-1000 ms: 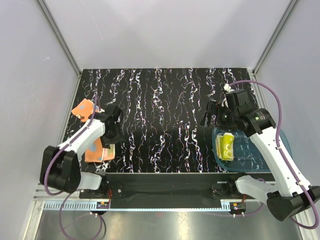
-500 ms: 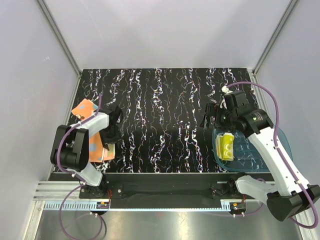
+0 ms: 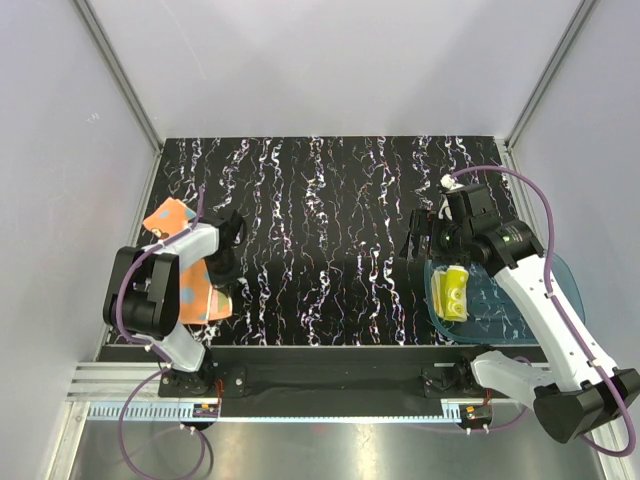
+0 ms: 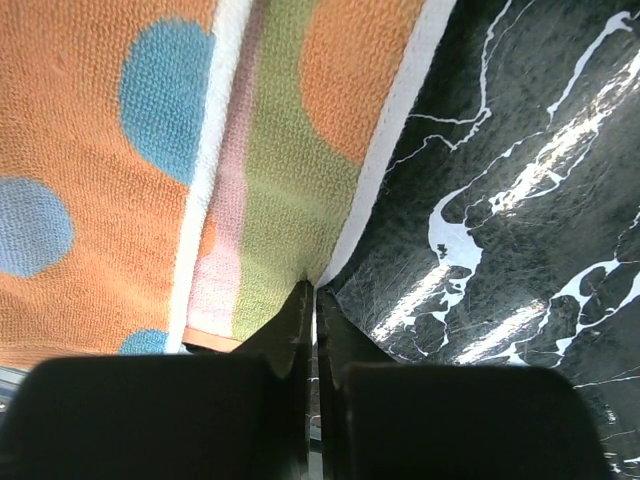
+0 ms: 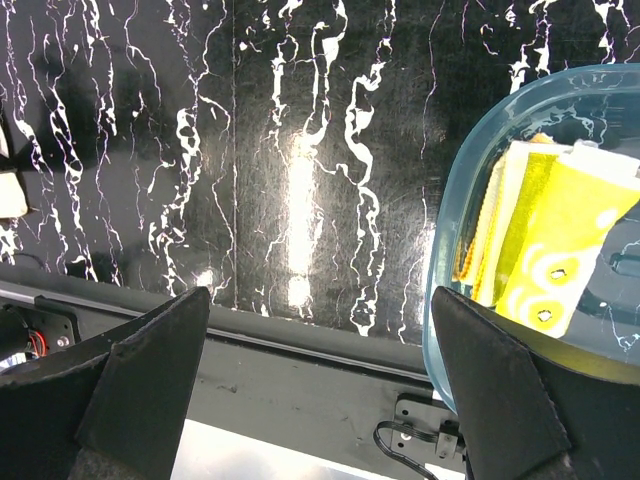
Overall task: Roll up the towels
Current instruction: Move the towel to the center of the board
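At the left edge of the overhead frame, the left arm covers much of the orange towel [image 3: 178, 275], so only an upper corner and a lower strip of it show there. Its dots and a green-and-pink striped band with white edging appear most clearly in the left wrist view [image 4: 150, 150], where the cloth fills the upper left and is cut off by the frame. The left gripper [image 4: 312, 300] has its fingers pressed together at the towel's white edge; whether any cloth is pinched between them cannot be told. Two towels are visible in all. The yellow towel [image 3: 450, 292] lies rolled in the blue tray [image 3: 500, 310] at lower right overhead; the right wrist view shows it [image 5: 550, 250] against the tray's rim [image 5: 450, 200], with patterned markings the overhead view barely resolves. The right gripper [image 5: 315, 380] hangs above the black marbled table [image 3: 320, 220], its fingers [image 5: 140, 370] spread wide apart, holding nothing.
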